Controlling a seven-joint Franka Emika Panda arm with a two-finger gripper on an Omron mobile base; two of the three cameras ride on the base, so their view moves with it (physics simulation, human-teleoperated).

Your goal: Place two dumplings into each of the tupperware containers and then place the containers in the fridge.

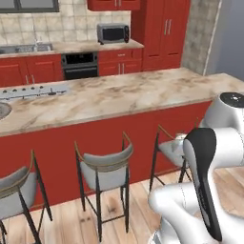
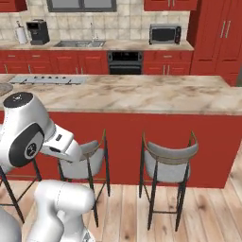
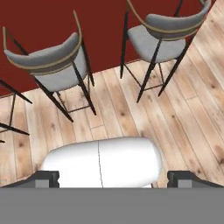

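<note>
task things: honestly can't spot any dumplings, tupperware containers or the fridge from where the base is parked, so i can't say where they are right now.
progress: my guess is nothing's been packed yet. no tray loaded, nothing stowed, the whole job looks still ahead, and the base likely needs to drive somewhere else first.
gripper (image 3: 112,177): at the bottom of the hand view the two dark tips sit far apart at the left and right edges, so it's wide open with nothing between them. it's pointing down at the floor.
stools: two grey-seat bar stools (image 3: 52,61) in the upper half of the hand view, tucked against the red island front.
island counter (image 1: 119,95): beige marble top running across the middle of the left base view, cooktop and a round plate at its left.
floor (image 3: 183,113): light wood planks.
back wall: microwave (image 2: 165,34) upper right of the right base view, oven (image 2: 125,63) upper centre, sink (image 2: 78,44) and coffee machine (image 2: 38,32) upper left, red cupboards (image 2: 220,35) far right.
</note>
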